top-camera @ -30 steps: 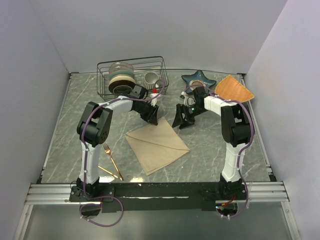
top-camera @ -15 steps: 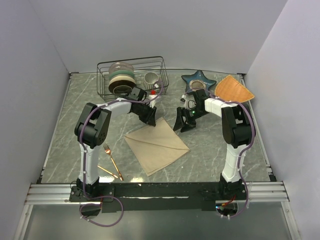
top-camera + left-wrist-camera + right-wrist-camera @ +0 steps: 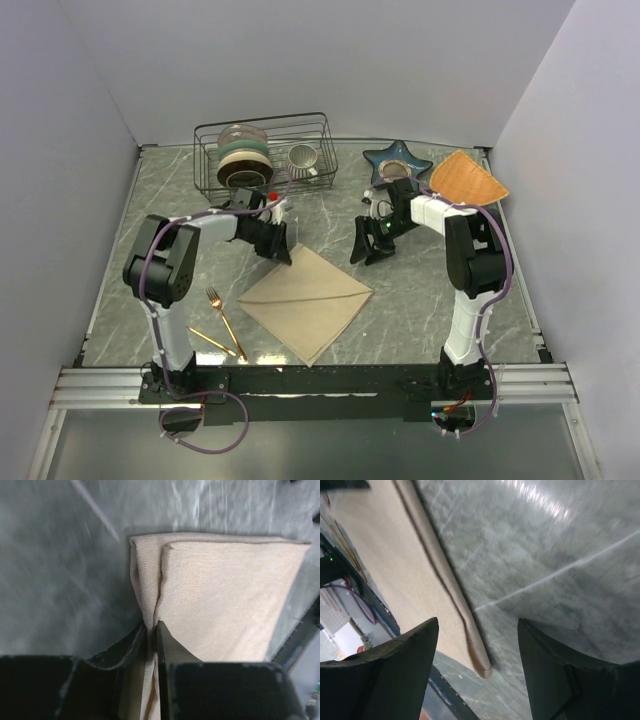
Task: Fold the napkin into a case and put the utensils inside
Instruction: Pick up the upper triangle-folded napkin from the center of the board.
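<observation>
The beige napkin (image 3: 308, 300) lies folded double as a diamond on the marble table, with a diagonal edge running across it. My left gripper (image 3: 283, 250) is shut on the napkin's far corner. In the left wrist view the cloth (image 3: 225, 595) bunches into a pinched ridge between the black fingers (image 3: 175, 655). My right gripper (image 3: 372, 245) hangs open just right of the napkin, holding nothing. Its wrist view shows the napkin's rolled edge (image 3: 445, 575) running below and left of the open gripper (image 3: 477, 625). The gold fork (image 3: 224, 318) and the spoon (image 3: 212, 340) lie left of the napkin, near the front.
A wire dish rack (image 3: 265, 150) with plates and a cup stands at the back left. A blue star-shaped dish (image 3: 397, 160) and an orange wedge mat (image 3: 468, 178) sit at the back right, behind the right arm.
The left gripper closed on the napkin's far corner and pulled it left. The napkin turned and slid left and nearer. The right gripper stayed open and hardly moved.
</observation>
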